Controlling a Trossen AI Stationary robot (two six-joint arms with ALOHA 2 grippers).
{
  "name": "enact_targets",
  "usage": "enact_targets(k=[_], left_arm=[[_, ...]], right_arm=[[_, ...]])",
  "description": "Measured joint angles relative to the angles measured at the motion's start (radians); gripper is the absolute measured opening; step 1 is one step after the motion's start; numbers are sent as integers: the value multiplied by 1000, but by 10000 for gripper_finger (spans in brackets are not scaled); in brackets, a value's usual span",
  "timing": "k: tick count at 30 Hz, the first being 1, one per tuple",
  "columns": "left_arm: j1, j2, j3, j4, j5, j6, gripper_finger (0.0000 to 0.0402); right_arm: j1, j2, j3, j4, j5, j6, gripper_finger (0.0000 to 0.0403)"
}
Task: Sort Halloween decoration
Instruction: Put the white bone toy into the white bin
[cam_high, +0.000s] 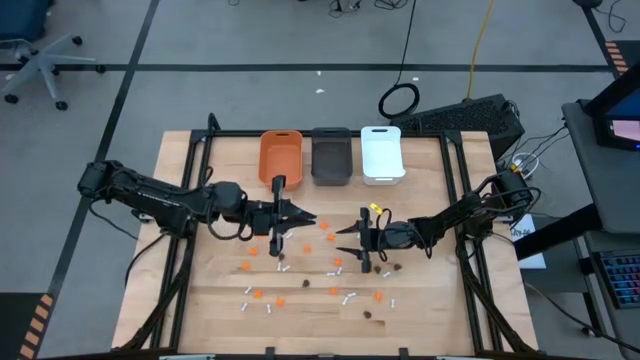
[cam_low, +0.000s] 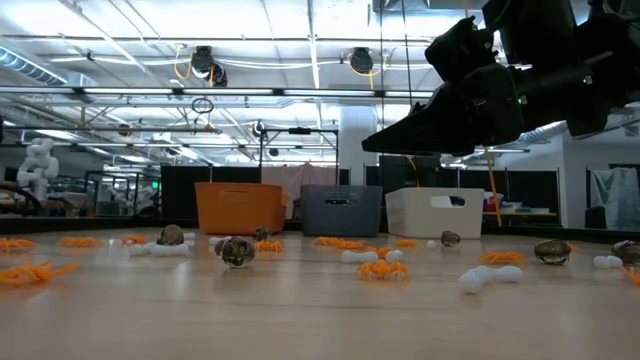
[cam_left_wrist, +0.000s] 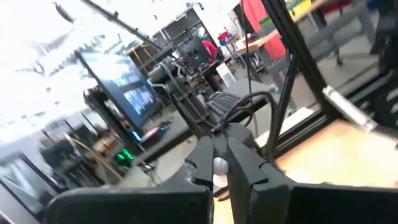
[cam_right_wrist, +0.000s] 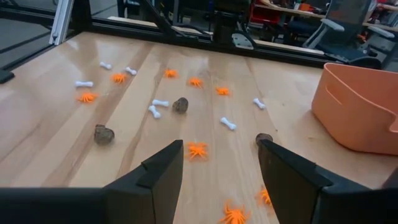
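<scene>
Across the centre of the high view, a wooden table (cam_high: 200, 310) is seen, with three bins set in a row along its upper edge: an orange bin (cam_high: 281, 156), a dark grey bin (cam_high: 331, 155) and a white bin (cam_high: 381, 153). Both arms are extended inward from the frame's left and right sides.

The left gripper (cam_high: 279, 214) is held just below the orange bin, raised off the table. Its fingers are closed to a narrow gap, and in the left wrist view a small white piece (cam_left_wrist: 219, 165) is seen pinched between them. The white bin lies to the upper right of this gripper in the high view, past the dark grey bin; a move in that direction is judged to be what the next step calls for.

The right gripper (cam_high: 364, 243) is positioned below the dark grey bin, with its jaws standing wide and nothing held.

The Halloween decoration (cam_high: 340, 263) is scattered over the lower centre of the table. In the right wrist view, an orange piece (cam_right_wrist: 198, 149) lies on the table directly ahead of the open jaws, with a dark lump (cam_right_wrist: 264, 138) just beside the right-hand finger.
</scene>
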Motion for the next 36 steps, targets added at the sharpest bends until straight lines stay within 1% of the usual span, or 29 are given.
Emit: enact_targets(k=[6,16,19,24,29,36], left_arm=[[0,0,0,0,19,157,12],[-10,0,0,0,22,319,12],[-16,0,0,0,24,328,12],[-16,0,0,2,25,250,12],[-15,1,0,16,25,114,12],[-16,1,0,25,16,-217,12]], right_arm=[[0,0,0,0,0,0,196],[0,0,0,0,1,0,196],[0,0,0,0,1,0,196],[0,0,0,0,1,0,196],[0,0,0,0,1,0,196],[0,0,0,0,1,0,196]])
